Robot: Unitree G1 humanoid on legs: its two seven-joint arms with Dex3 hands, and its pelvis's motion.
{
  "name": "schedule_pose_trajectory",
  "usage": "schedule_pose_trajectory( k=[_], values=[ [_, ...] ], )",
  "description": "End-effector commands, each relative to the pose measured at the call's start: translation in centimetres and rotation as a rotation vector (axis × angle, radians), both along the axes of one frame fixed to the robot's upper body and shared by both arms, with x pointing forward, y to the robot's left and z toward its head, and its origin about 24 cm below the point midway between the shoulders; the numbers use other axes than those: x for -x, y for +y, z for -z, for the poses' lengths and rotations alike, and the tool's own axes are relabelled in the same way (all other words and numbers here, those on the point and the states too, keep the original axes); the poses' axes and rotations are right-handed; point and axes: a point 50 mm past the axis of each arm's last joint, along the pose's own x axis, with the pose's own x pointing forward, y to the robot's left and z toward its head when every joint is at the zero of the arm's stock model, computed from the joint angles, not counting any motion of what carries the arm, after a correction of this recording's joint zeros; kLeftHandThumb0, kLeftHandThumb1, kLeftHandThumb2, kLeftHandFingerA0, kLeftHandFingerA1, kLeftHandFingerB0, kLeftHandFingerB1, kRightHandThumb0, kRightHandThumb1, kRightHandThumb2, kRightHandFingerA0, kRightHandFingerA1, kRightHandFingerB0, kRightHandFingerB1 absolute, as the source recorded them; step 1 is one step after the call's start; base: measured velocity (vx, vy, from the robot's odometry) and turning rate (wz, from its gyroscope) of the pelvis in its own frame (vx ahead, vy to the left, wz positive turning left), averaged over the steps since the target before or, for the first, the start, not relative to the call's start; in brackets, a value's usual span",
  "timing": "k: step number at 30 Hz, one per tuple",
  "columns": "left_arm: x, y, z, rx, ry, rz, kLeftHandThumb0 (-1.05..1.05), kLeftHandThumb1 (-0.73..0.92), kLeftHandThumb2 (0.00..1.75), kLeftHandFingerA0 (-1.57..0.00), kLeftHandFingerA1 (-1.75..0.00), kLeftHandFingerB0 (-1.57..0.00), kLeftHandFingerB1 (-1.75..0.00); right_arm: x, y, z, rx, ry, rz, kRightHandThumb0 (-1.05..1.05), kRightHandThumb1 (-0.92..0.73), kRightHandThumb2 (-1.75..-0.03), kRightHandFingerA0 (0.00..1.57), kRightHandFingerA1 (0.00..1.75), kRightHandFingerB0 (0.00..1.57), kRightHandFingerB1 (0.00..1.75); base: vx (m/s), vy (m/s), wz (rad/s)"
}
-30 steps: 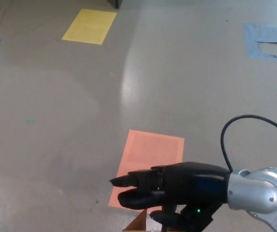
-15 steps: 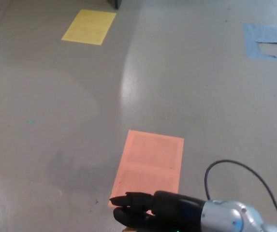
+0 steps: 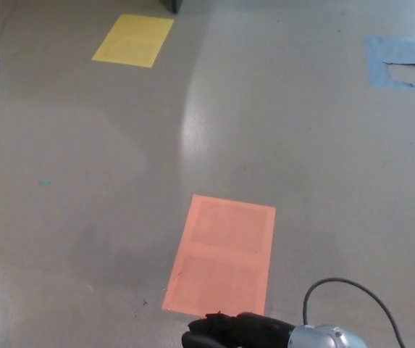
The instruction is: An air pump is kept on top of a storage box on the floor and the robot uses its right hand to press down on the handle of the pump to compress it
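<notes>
**Right robot hand sinks to the bottom edge of view**

The pump and its storage box are out of sight below the picture's lower edge. Only the top of the right robot hand [image 3: 232, 332] shows there, black, knuckles pointing left, with its silver wrist [image 3: 323, 338] behind it and a black cable [image 3: 341, 284] looping up over the wrist. Whether its fingers are spread or curled around anything, I cannot tell. It sits just below the orange sheet [image 3: 223, 254] on the grey floor [image 3: 120, 159]. A second ago the whole hand was visible, higher up, overlapping that sheet; it has dropped steadily since. Further off lie a yellow sheet [image 3: 133, 40] and a torn blue sheet [image 3: 399, 61], both unmoved.
</notes>
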Motion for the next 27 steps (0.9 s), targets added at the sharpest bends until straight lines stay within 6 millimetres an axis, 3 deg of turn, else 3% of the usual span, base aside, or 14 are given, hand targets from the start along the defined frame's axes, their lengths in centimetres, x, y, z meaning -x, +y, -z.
schedule_pose_trajectory(
  k=[1,5,8,9,10,13,14,17,18,19,20,22,23,27],
  values=[
    [-1.1,0.3,-1.4,-0.025,-0.018,0.042,-0.72,0.92,0.8,-0.09,-0.32,-0.07,-0.26,-1.9,-3.0,2.4,0.146,-0.08,0.221,-0.88,-0.75,-1.11,0.06,0.23,0.06,0.2,0.0,0.0,0.0],
    [-1.4,0.2,-1.6,-0.013,-0.034,0.047,-0.76,0.86,1.14,-0.07,-0.35,-0.08,-0.31,-2.5,-3.2,2.3,0.182,-0.089,0.236,-0.88,-0.75,-1.1,0.08,0.27,0.07,0.21,0.0,0.0,0.0],
    [-1.5,0.1,-1.7,-0.003,-0.042,0.053,-0.76,0.86,1.14,-0.08,-0.35,-0.08,-0.31,-2.7,-3.4,2.3,0.194,-0.092,0.254,-0.88,-0.74,-1.1,0.08,0.28,0.08,0.22,0.0,0.0,0.0],
    [-1.6,0.0,-1.8,-0.005,-0.045,0.054,-0.75,0.85,1.13,-0.08,-0.35,-0.08,-0.31,-2.9,-3.5,2.3,0.198,-0.095,0.261,-0.88,-0.75,-1.1,0.08,0.29,0.08,0.22,0.0,0.0,0.0],
    [-1.7,0.0,-1.7,-0.013,-0.044,0.055,-0.69,0.92,0.8,-0.08,-0.3,-0.07,-0.26,-2.9,-3.6,2.3,0.208,-0.095,0.265,-0.89,-0.75,-1.11,0.08,0.29,0.08,0.21,0.0,0.0,0.0],
    [-1.7,-0.1,-1.7,-0.029,-0.04,0.057,-0.69,0.92,0.79,-0.09,-0.31,-0.07,-0.26,-2.9,-3.7,2.4,0.224,-0.098,0.27,-0.89,-0.75,-1.11,0.08,0.29,0.08,0.22,0.0,0.0,0.0],
    [-1.7,-0.2,-1.6,-0.028,-0.042,0.058,-0.68,0.81,1.13,-0.09,-0.45,-0.02,-0.36,-2.9,-3.8,2.4,0.232,-0.107,0.269,-0.89,-0.75,-1.11,0.09,0.3,0.08,0.22,0.0,0.0,0.0],
    [-1.8,-0.3,-1.6,-0.02,-0.038,0.057,-0.68,0.82,1.13,-0.08,-0.44,-0.02,-0.35,-3.0,-3.8,2.5,0.244,-0.123,0.272,-0.89,-0.75,-1.11,0.09,0.31,0.09,0.23,0.0,0.0,0.0],
    [-1.8,-0.4,-1.5,-0.013,-0.041,0.058,-0.67,0.92,0.79,-0.1,-0.32,-0.06,-0.26,-2.9,-3.9,2.6,0.252,-0.126,0.273,-0.88,-0.75,-1.11,0.09,0.34,0.09,0.25,0.0,0.0,0.0],
    [-1.9,-0.5,-1.5,-0.005,-0.046,0.06,-0.67,0.92,0.79,-0.1,-0.32,-0.06,-0.26,-2.9,-4.0,2.7,0.261,-0.129,0.275,-0.88,-0.75,-1.11,0.09,0.34,0.09,0.25,0.0,0.0,0.0],
    [-1.9,-0.7,-1.4,-0.004,-0.046,0.061,-0.68,0.8,1.12,-0.06,-0.44,-0.04,-0.35,-2.8,-4.1,2.8,0.268,-0.13,0.278,-0.88,-0.75,-1.11,0.09,0.34,0.09,0.25,0.0,0.0,0.0],
    [-2.0,-0.8,-1.3,-0.005,-0.047,0.047,-0.7,0.8,1.12,-0.07,-0.44,-0.03,-0.37,-2.6,-4.1,3.0,0.283,-0.136,0.275,-0.89,-0.75,-1.12,0.1,0.35,0.09,0.25,0.0,0.0,0.0],
    [-2.0,-0.8,-1.3,-0.004,-0.048,0.047,-0.7,0.8,1.12,-0.07,-0.44,-0.03,-0.36,-2.5,-4.0,3.1,0.286,-0.138,0.276,-0.85,-0.92,-0.68,0.14,0.26,0.08,0.23,0.0,0.0,0.0],
    [-2.1,-0.8,-1.4,-0.013,-0.047,0.056,-0.7,0.81,1.12,-0.08,-0.45,-0.02,-0.37,-2.2,-3.8,3.3,0.289,-0.142,0.279,-0.84,-0.9,-0.69,0.14,0.26,0.09,0.23,0.0,0.0,0.0]
  ],
)
